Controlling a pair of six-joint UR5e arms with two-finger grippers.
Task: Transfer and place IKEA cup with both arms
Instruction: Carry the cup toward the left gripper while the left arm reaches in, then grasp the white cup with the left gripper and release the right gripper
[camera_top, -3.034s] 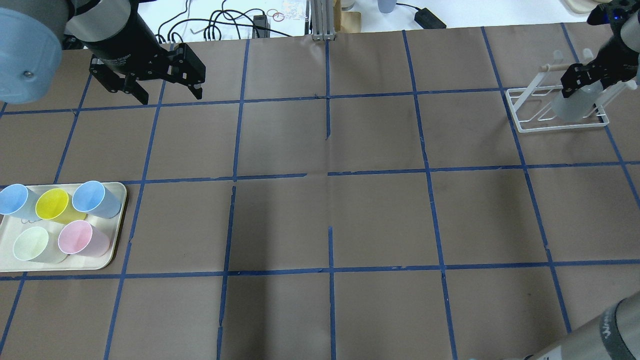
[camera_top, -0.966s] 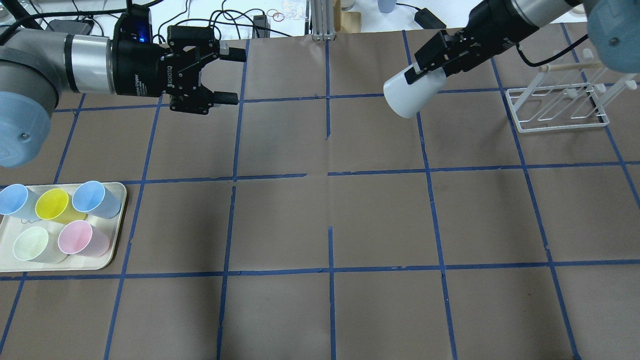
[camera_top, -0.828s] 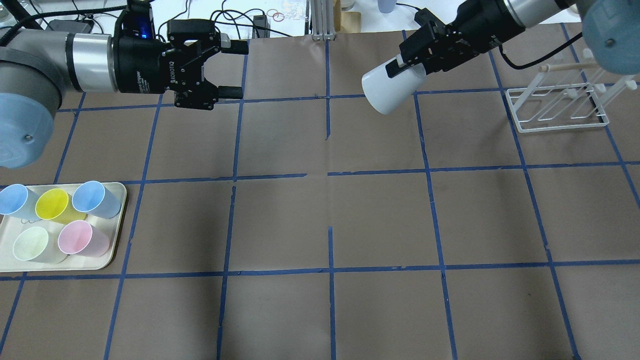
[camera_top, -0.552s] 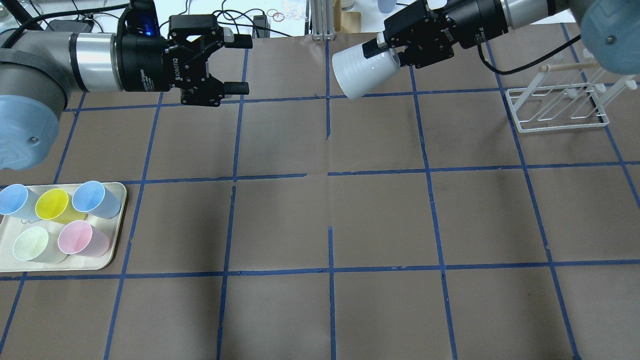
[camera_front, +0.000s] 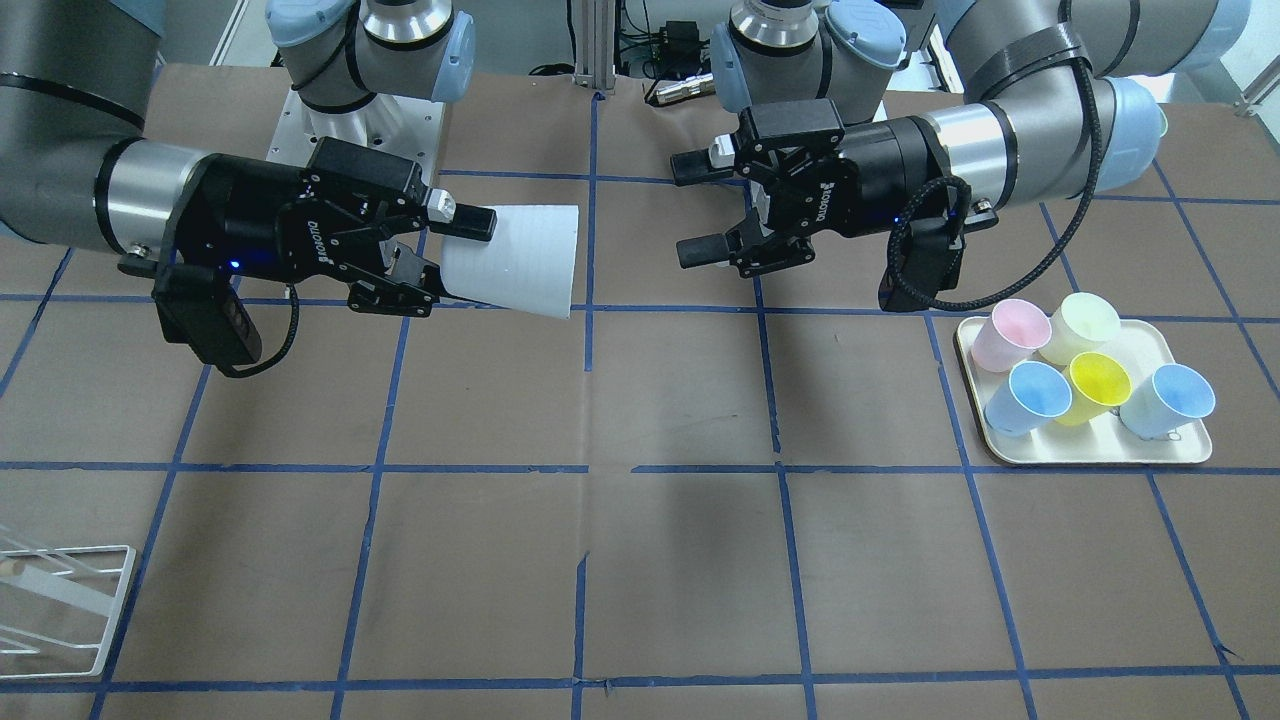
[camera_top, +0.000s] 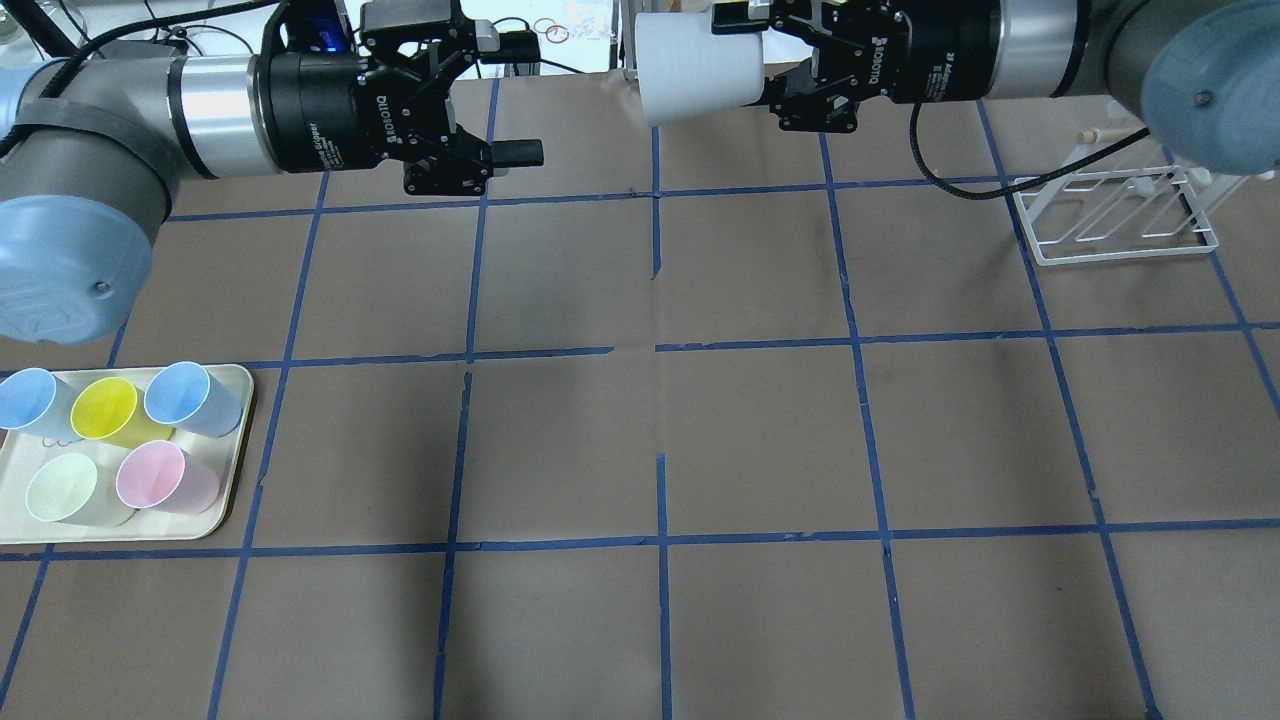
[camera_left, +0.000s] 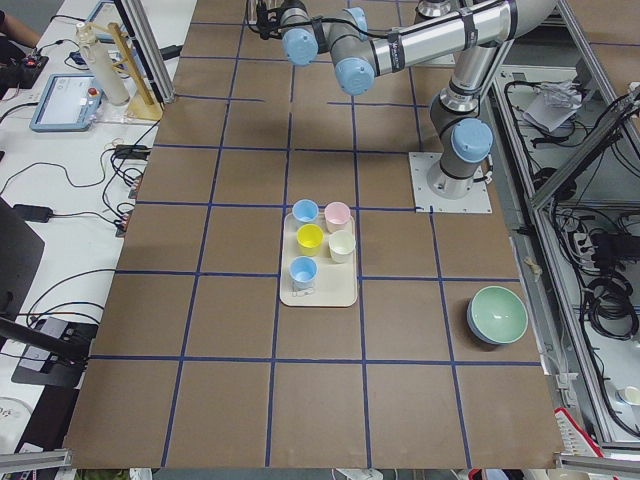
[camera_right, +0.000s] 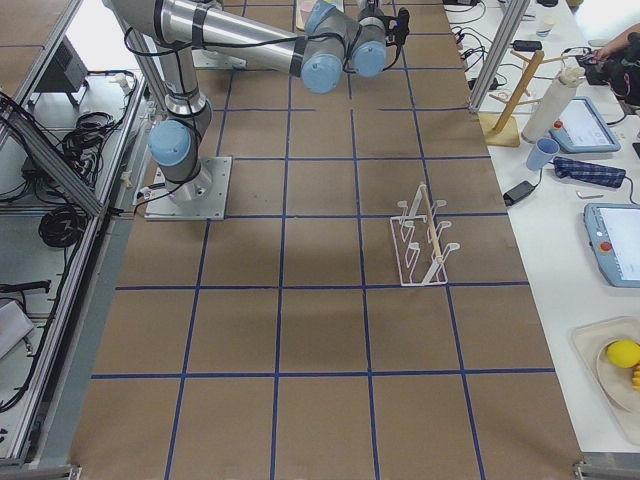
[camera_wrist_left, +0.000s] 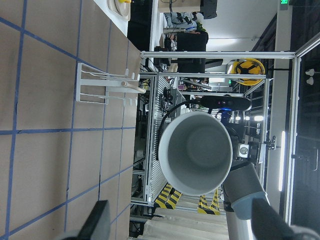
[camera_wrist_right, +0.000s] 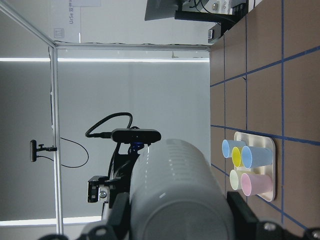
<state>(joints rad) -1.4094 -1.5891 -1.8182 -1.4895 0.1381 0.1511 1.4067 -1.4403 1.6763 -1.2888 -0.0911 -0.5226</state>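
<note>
Brown paper gridded with blue tape covers the table; a white bench strewn with cables borders it. "ROBOTIQ" is printed on both gripper bodies. Upper centre overhead, the right gripper clamps the IKEA cup sideways in mid-air, mouth facing the wide-spread left gripper.

Left end effector gapes wide, facing the clamped right end effector.
</note>
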